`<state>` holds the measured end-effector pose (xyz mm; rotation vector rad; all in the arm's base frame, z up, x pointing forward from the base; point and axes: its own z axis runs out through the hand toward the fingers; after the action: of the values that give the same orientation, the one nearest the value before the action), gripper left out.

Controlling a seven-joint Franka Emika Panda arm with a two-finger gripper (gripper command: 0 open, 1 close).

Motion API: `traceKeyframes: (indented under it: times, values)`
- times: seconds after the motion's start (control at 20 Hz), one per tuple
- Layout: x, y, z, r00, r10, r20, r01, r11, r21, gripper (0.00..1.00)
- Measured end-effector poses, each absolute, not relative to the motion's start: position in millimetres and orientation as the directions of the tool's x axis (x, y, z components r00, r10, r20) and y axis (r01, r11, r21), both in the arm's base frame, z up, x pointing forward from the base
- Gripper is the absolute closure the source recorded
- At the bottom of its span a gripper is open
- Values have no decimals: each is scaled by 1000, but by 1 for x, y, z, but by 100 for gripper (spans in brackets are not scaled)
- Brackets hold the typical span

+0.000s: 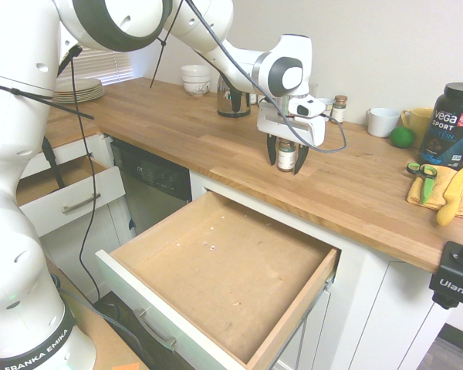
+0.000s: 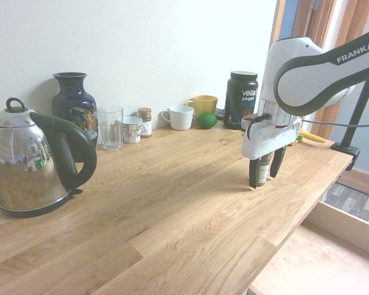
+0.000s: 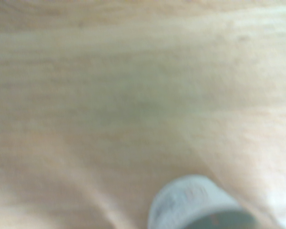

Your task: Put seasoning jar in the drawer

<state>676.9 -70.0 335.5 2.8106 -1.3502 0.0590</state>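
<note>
Pincer [image 1: 287,163] points straight down, prongs apart, 1 on each side of the seasoning jar [image 1: 286,156], not yet clamped. Jar stands upright on the tabletop [image 1: 177,123], near its front edge, just behind the open drawer [image 1: 216,270]. Risk: an off-centre close could tip the jar or shove it toward the edge; a low grip on the label may slip. Room: bare wood all round the jar, drawer bottom clear; Vega tub [image 1: 454,123], scissors [image 1: 422,176] and mug [image 1: 383,121] well apart to the right.
</note>
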Motion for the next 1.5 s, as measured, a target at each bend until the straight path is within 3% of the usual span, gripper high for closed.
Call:
traceKeyframes:
  times: [1.05,1.5]
  values:
    - [697,-60,339,636,-771,46,-771,-636,3,100]
    - [676,-49,381,638,-767,63,-767,-641,-25,100]
